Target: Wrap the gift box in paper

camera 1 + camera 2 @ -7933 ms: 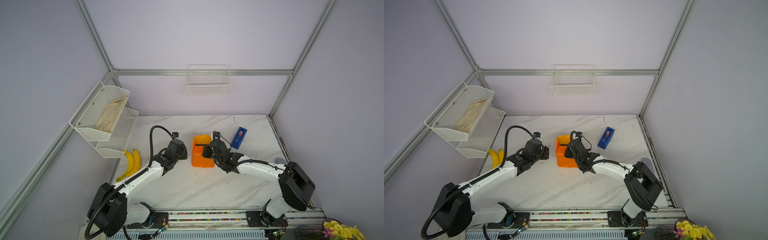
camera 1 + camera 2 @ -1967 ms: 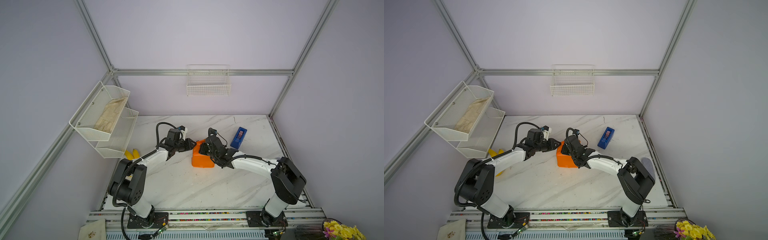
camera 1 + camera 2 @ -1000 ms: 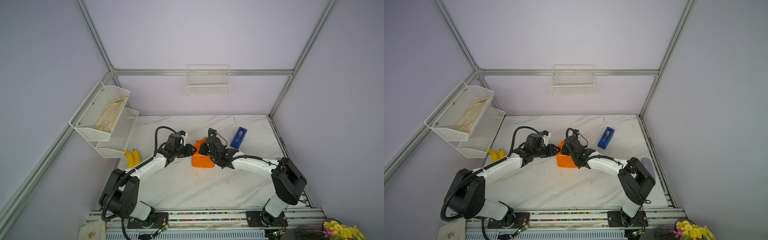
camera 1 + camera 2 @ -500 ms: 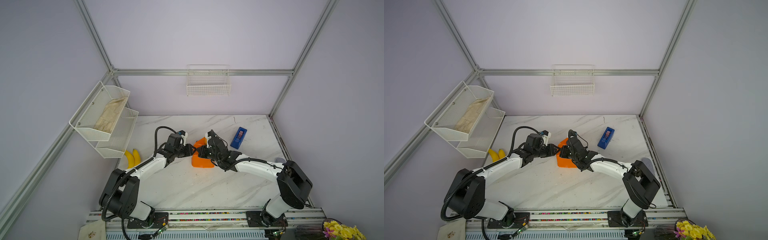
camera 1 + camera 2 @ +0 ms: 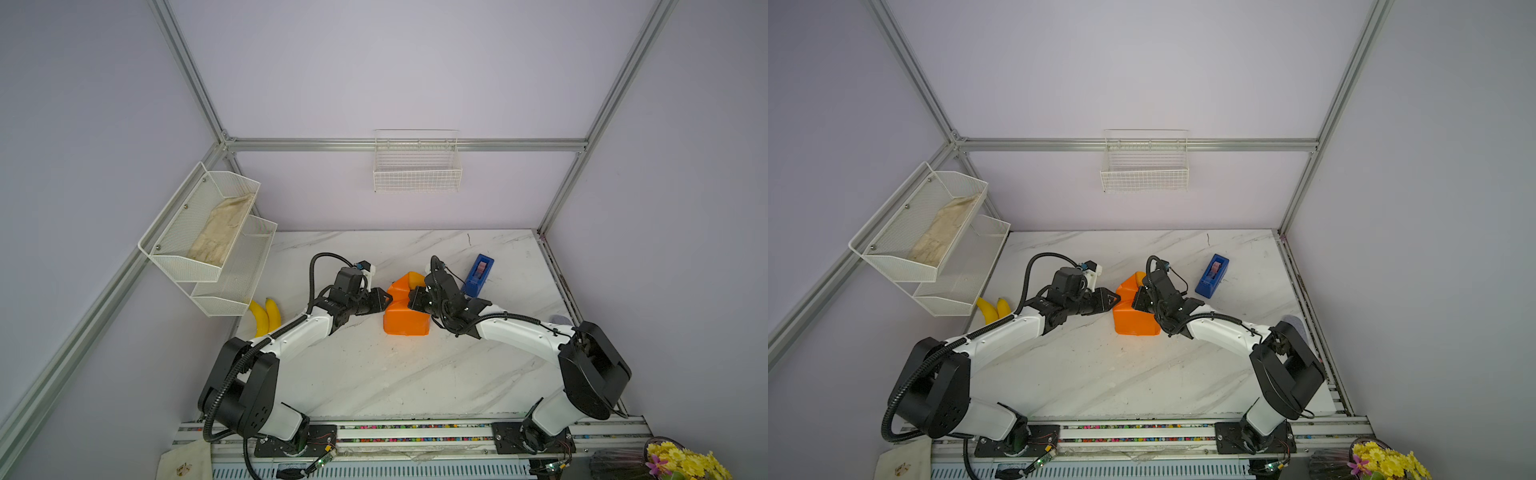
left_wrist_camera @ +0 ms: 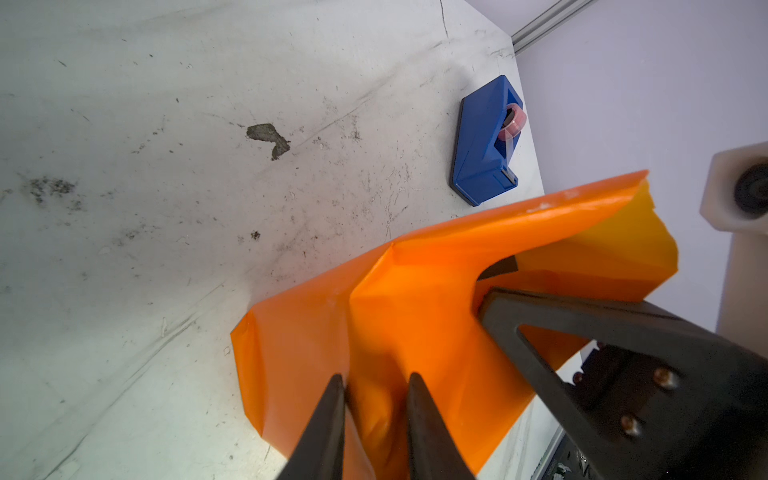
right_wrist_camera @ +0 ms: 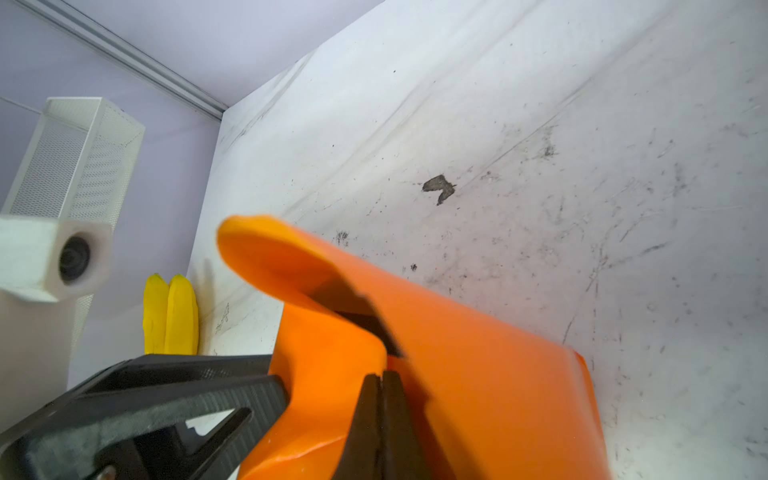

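Orange-yellow thin paper sheet (image 5: 405, 320) half-covers the small dark navy gift box (image 7: 357, 318) near the blue tape dispenser (image 5: 478, 274); left hand (image 6: 375, 377) pinches a fold, right hand (image 7: 382, 375) presses shut; ends look open, untaped.

The paper (image 6: 415, 311) was a thin, smooth sheet with a slight sheen, creased at its folds. The exposed box (image 6: 500, 268) corner was matt and dark. The surface (image 5: 374, 374) was smooth, white and marble-patterned, scuffed with dark marks. The dispenser (image 6: 482, 145) was matt blue plastic and held a glossy tape roll (image 6: 513, 120). The jaws were matt black plastic, with one face finely ribbed. The frame (image 5: 407, 144) was bare metal. The basket (image 5: 417, 174) was white-coated wire. The shelf (image 5: 199, 266) was white perforated metal and held a coarse beige cloth (image 5: 222, 230). The bananas (image 7: 170, 316) looked smooth.
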